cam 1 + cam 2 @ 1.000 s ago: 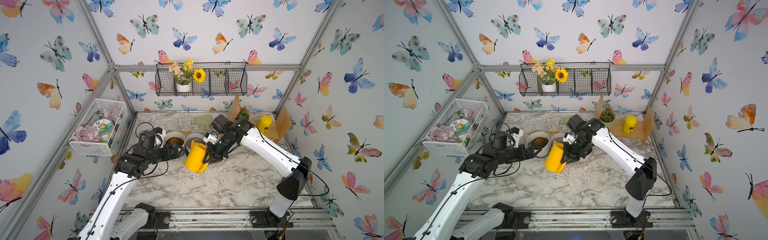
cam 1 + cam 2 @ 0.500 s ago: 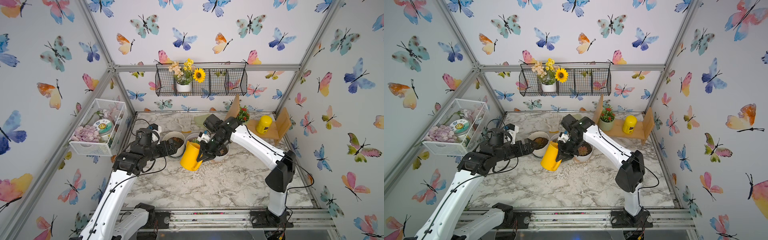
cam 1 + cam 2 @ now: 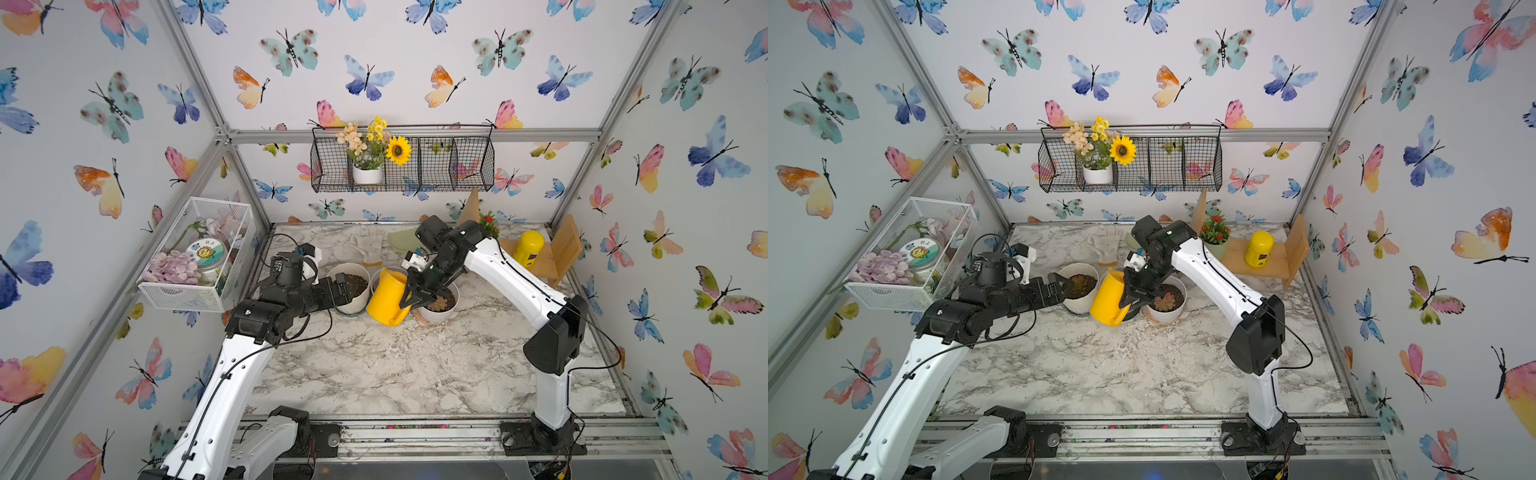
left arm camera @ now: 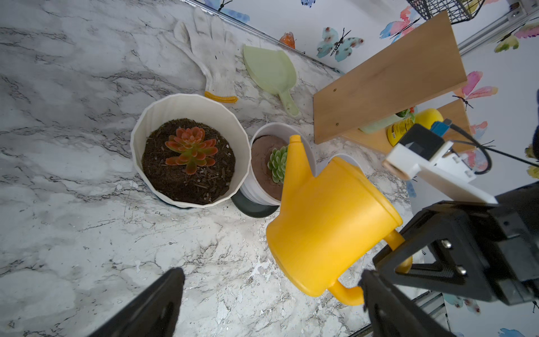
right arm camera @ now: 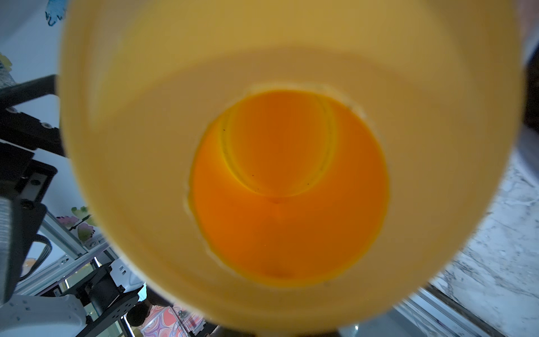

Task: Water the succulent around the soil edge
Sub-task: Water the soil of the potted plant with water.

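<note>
Right gripper (image 3: 412, 297) clamped on yellow watering can (image 3: 386, 296) handle; left gripper (image 3: 347, 286) jaws spread, empty. Spout (image 4: 294, 148) above green succulent (image 4: 277, 165), near bench (image 3: 395, 374) back edge, midway along. Tilt gently, trace soil (image 4: 262, 163) rim, keep off leaves.

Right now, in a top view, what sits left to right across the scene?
White mesh basket → ribbed pot → yellow watering can → small white pot → yellow bottle.

The right hand (image 3: 409, 300) has brought the watering can (image 3: 386, 295) closer to the middle pot (image 4: 272, 126).
</note>
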You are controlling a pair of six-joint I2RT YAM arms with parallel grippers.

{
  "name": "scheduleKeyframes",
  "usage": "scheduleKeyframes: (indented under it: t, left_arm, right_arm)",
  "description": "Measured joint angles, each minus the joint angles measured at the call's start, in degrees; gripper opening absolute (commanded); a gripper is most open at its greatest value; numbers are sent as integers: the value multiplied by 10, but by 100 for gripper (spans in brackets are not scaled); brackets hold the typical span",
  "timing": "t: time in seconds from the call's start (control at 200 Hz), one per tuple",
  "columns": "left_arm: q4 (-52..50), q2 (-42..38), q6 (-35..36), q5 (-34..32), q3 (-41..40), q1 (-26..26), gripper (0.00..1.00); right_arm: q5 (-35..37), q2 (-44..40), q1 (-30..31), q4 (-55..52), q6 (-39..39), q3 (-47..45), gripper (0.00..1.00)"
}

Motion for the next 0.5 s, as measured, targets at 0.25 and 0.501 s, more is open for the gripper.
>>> scheduleKeyframes:
  t: [0.25, 0.501]
  left_arm:
    - [3, 10, 0, 0, 6, 0, 99]
    - [4, 10, -1, 0, 6, 0, 99]
  right_arm:
    - [5, -63, -13, -11, -10, -51, 1]
    - [6, -99, -10, -17, -18, -94, 1]
